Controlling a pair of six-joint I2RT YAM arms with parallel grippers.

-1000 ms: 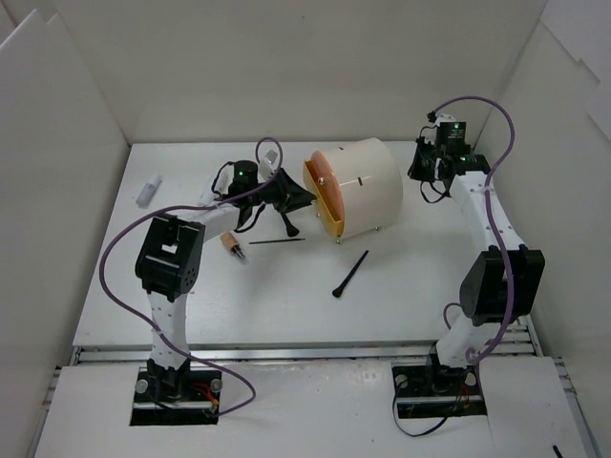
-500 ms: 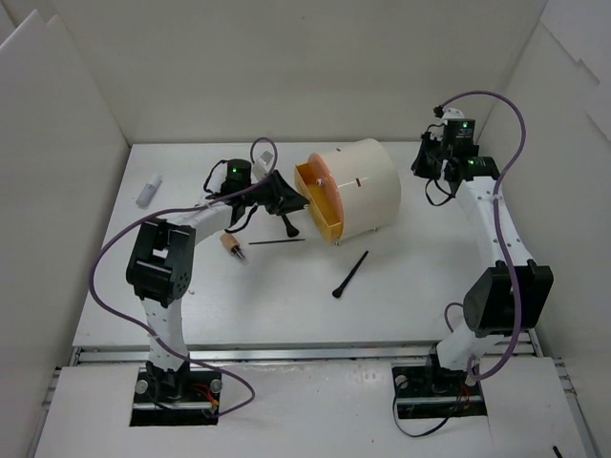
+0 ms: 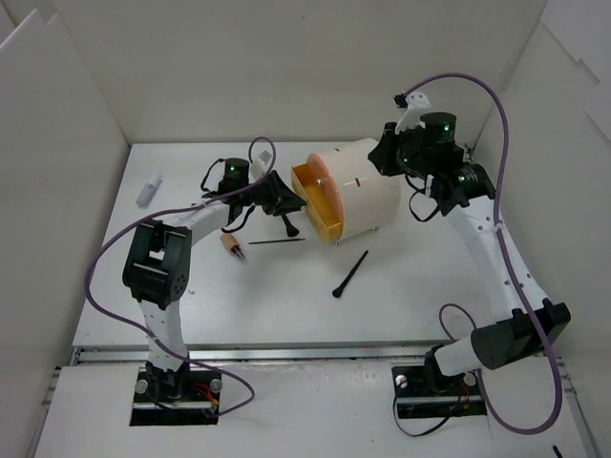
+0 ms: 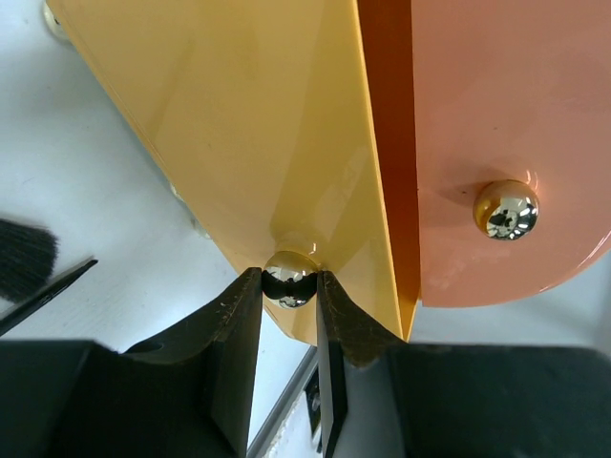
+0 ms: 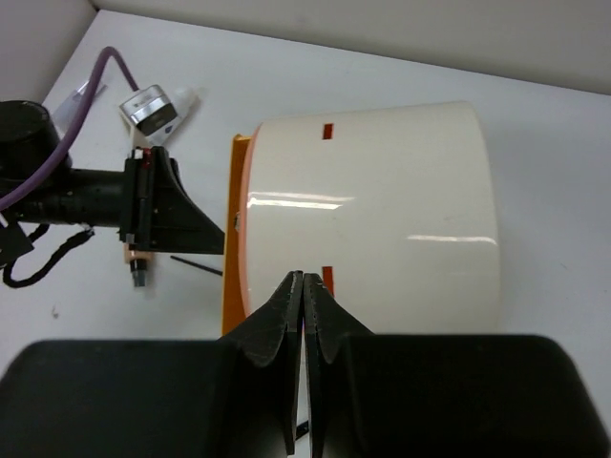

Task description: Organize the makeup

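Up close, the left hand (image 4: 288,277) is pinched on the round metal knob (image 4: 290,286) of a yellow drawer (image 4: 258,124), one finger on each side of it. That drawer stands out a little from the face of the cream cylinder (image 3: 368,186), which lies on its side on the white surface (image 3: 239,305). Beside it is an orange drawer (image 4: 496,105) with its own shiny knob (image 4: 506,210), which nothing touches.

The right hand (image 5: 303,279) has its fingers pressed together with nothing between them. It hangs over the curved side of the cylinder at its far end; whether it touches the shell cannot be told.

All the makeup in view lies out on the surface, none of it in a drawer. A white tube (image 3: 148,190) rests well apart at the far left. A stubby tan bottle (image 3: 232,247) lies near the left arm, with a thin black stick (image 3: 277,240) just beside it. One black brush (image 3: 286,225) sits just below the left hand, near the yellow drawer. A longer black brush (image 3: 350,274) lies slanted in front of the cylinder.
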